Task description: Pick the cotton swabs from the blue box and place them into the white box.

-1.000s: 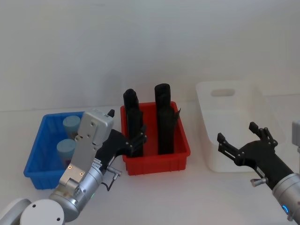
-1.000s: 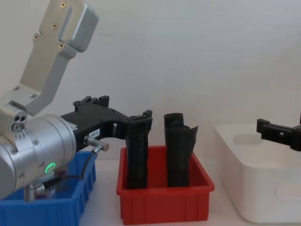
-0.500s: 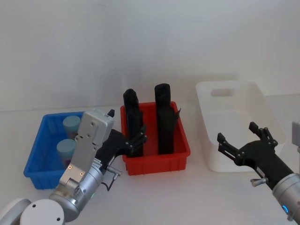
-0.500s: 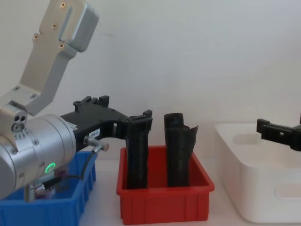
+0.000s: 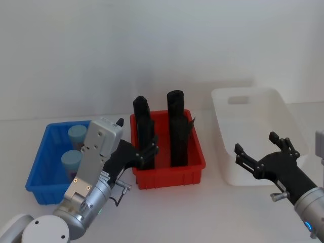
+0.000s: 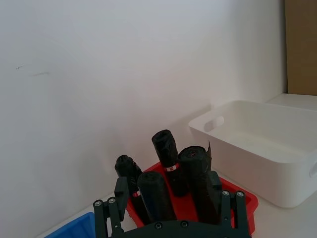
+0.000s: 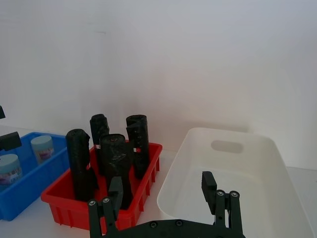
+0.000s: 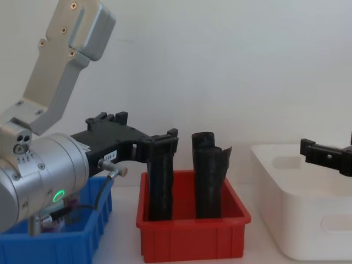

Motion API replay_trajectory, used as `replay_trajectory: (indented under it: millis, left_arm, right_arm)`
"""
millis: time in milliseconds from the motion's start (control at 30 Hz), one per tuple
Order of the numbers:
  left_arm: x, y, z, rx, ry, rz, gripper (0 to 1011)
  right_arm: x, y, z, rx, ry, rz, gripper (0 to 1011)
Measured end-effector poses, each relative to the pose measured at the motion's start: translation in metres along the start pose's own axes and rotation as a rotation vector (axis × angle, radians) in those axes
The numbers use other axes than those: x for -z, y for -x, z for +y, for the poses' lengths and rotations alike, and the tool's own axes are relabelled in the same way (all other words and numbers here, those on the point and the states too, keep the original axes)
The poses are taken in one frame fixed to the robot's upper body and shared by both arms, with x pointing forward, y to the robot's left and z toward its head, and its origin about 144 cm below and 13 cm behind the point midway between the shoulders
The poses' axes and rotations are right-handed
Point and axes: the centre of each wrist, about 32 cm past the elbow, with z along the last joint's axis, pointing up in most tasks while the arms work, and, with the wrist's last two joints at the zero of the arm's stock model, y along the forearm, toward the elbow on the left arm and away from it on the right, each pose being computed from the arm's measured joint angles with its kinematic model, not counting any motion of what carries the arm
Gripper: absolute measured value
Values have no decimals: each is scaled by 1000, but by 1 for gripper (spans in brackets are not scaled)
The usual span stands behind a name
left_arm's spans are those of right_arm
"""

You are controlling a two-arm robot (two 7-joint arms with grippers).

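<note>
Two cotton swabs tubs with pale blue lids (image 5: 77, 134) (image 5: 71, 160) stand in the blue box (image 5: 36, 172) at the table's left; they show again as tubs (image 7: 42, 148) (image 7: 10, 167) in the right wrist view. The white box (image 5: 227, 114) stands at the right with nothing showing inside it. My left gripper (image 5: 137, 133) hovers open between the blue box and the red bin, holding nothing. In front of the white box my right gripper (image 5: 255, 143) is open too, with nothing between its fingers.
A red bin (image 5: 169, 176) sits in the middle between the two boxes, with several tall black rolls (image 5: 176, 126) standing upright in it. A plain white wall runs close behind all three containers. Bare table lies in front of the bins.
</note>
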Motion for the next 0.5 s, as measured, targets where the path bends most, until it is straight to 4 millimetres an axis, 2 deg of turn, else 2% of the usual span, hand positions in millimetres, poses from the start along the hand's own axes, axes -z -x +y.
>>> replay_trajectory:
  millis: [500]
  left_arm:
    - [-1,-6,1,-2,-1,10,1004]
  right_arm:
    - [0,0,0,0,0,0,1002]
